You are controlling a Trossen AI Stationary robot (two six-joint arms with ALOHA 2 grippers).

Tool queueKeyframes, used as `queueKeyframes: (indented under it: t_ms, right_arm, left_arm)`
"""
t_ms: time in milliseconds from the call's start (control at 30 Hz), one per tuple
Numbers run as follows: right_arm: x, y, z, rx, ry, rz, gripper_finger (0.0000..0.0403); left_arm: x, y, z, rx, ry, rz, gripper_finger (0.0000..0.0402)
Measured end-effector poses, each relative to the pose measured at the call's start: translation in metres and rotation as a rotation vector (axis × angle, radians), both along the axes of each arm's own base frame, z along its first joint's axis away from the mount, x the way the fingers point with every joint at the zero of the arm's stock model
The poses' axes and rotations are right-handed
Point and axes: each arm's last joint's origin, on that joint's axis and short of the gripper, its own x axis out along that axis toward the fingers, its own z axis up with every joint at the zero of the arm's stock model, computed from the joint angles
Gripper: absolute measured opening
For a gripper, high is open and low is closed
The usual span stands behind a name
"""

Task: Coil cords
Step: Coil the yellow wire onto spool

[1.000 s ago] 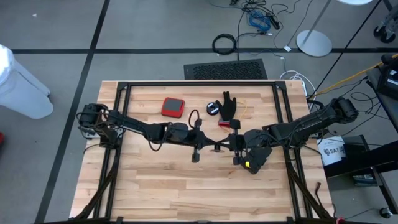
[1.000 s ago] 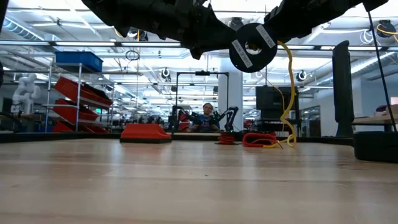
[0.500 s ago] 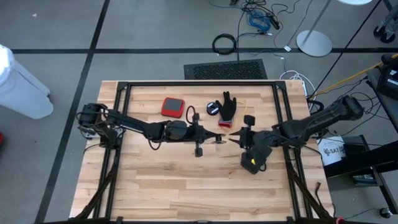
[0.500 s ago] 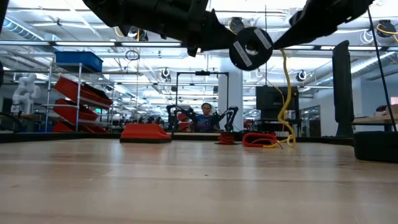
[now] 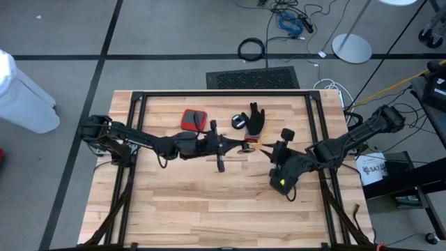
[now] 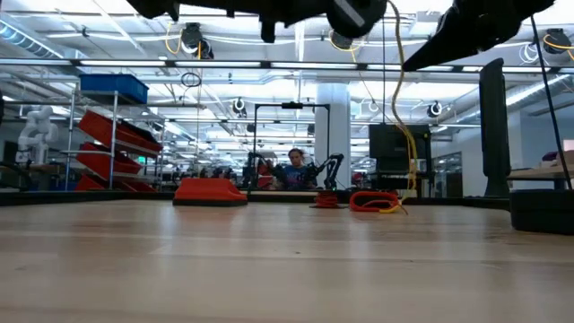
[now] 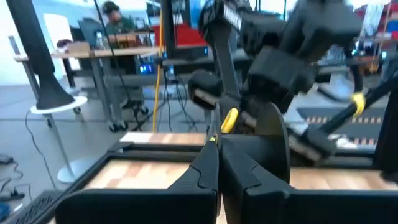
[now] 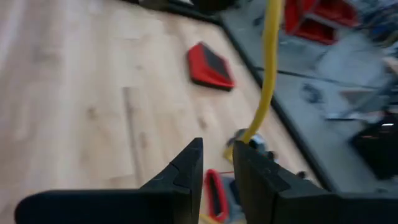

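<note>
Left gripper [image 5: 245, 148], pressed together on the yellow cord's black spool, holds it raised just beside the glove [image 5: 256, 120]. Right gripper [image 8: 217, 163], near the glove, stands slightly parted, the cord passing between its tips.

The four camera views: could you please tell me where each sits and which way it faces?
High view: above the table, looking straight down; both arms, left gripper and right gripper near mid-table.
Low view: at table-top height, looking level into the room; arms along the top.
Left wrist view: on the left arm, past its shut fingers toward the right arm.
Right wrist view: on the right arm, past its open fingers toward the red pad.
Shared: low and right wrist views show the yellow cord.
</note>
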Motion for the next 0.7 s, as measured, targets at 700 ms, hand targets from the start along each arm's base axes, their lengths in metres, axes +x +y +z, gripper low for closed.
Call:
queueKeyframes:
  t_ms: [700]
  right_arm:
    - [0.010,0.007,0.009,-0.180,-0.104,-0.094,0.0075]
  left_arm:
    - [-0.009,-0.011,0.026,0.001,-0.180,0.020,0.0000]
